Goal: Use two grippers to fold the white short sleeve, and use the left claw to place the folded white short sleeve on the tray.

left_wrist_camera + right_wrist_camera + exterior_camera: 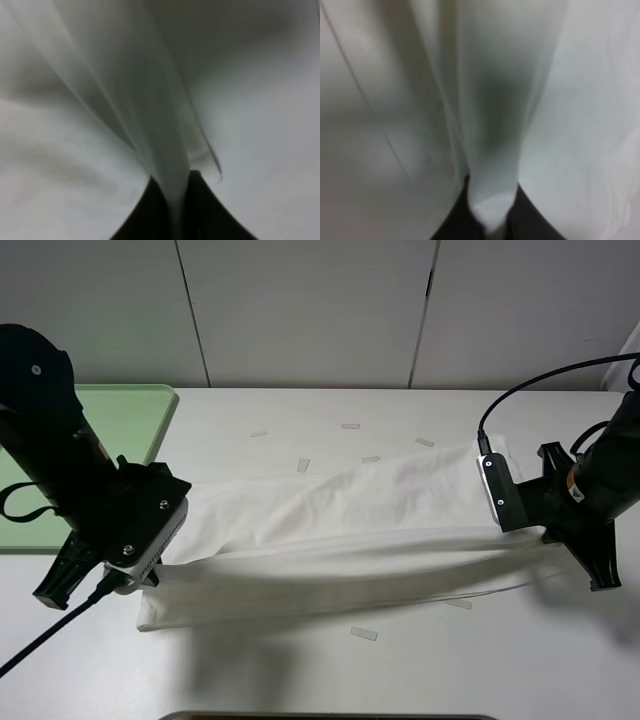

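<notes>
Status: fold in progress, not finished. Left claw is clamped on a pinch of the white short sleeve at 8 o'clock of the table. Right gripper is likewise clamped on cloth, at 3 o'clock. Between them one long edge hangs lifted and taut, with the lower layer flat on the table. My read: a lengthwise fold is mid-carry, edge not yet laid down. Left to do: lay it, any further folds, then left claw carries the bundle to the tray at 10 o'clock. Shirt is not on it. Text: none readable. Neck label not in view. Small tape strips on the table look blank.
</notes>
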Action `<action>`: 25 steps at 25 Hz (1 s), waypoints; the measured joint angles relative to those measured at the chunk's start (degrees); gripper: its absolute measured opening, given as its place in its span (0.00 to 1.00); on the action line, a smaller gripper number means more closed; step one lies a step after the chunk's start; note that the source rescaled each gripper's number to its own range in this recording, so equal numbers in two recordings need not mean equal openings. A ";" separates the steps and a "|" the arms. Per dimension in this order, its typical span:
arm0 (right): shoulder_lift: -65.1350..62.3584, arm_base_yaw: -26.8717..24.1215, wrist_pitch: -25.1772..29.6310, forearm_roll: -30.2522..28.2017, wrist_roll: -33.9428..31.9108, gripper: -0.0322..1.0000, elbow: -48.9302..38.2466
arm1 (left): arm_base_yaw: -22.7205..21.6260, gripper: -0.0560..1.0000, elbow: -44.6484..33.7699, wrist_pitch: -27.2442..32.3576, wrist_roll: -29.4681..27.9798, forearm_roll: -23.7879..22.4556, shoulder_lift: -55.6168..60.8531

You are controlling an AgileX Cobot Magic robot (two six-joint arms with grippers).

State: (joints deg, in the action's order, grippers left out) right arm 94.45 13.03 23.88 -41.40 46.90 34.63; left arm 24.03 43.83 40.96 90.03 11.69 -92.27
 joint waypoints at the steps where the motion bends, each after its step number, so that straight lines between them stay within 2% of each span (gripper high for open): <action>1: 0.00 0.00 0.35 2.29 0.00 0.03 0.00 | 0.00 0.12 0.00 0.37 0.00 0.00 0.00; 2: 0.00 0.00 0.35 3.17 0.08 0.03 0.00 | 0.00 0.18 -0.02 0.67 -0.06 0.00 0.00; 4: 0.00 0.00 0.35 3.78 0.14 0.03 0.00 | 0.00 0.37 -0.02 0.82 -0.30 0.00 0.00; 6: -0.26 0.00 0.27 4.92 0.19 0.11 0.00 | 0.00 0.57 -0.06 -0.06 -1.55 0.53 0.00; 7: -0.87 0.00 0.02 6.21 0.25 0.30 0.00 | 0.00 0.66 -0.06 -1.47 -2.84 1.22 0.00; 8: -1.16 0.00 -0.18 6.70 0.30 0.44 0.00 | 0.00 0.72 -0.06 -3.08 -4.05 2.13 0.00; 10: -1.53 0.00 -1.37 7.47 0.35 0.74 -0.04 | 0.00 0.76 -0.06 -4.37 -5.43 2.86 0.00; 11: -1.55 0.00 -1.70 7.65 0.28 0.85 -0.04 | 0.00 0.78 -0.06 -5.48 -6.37 3.28 0.00; 13: -1.55 0.00 -1.70 7.75 0.17 0.95 -0.04 | 0.00 0.81 -0.06 -7.36 -7.62 3.44 0.00; 20: -4.22 0.00 0.48 7.75 0.06 1.00 -0.06 | 0.00 0.83 -0.06 -13.10 -8.92 -1.14 0.00; 25: -13.57 0.00 0.30 5.84 -0.80 1.00 -0.06 | 0.00 0.83 -0.13 -22.65 -14.44 -3.10 0.24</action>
State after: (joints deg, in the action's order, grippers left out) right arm 80.88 13.03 24.19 -35.57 46.10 34.57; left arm 24.03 43.70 18.31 75.59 8.59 -92.04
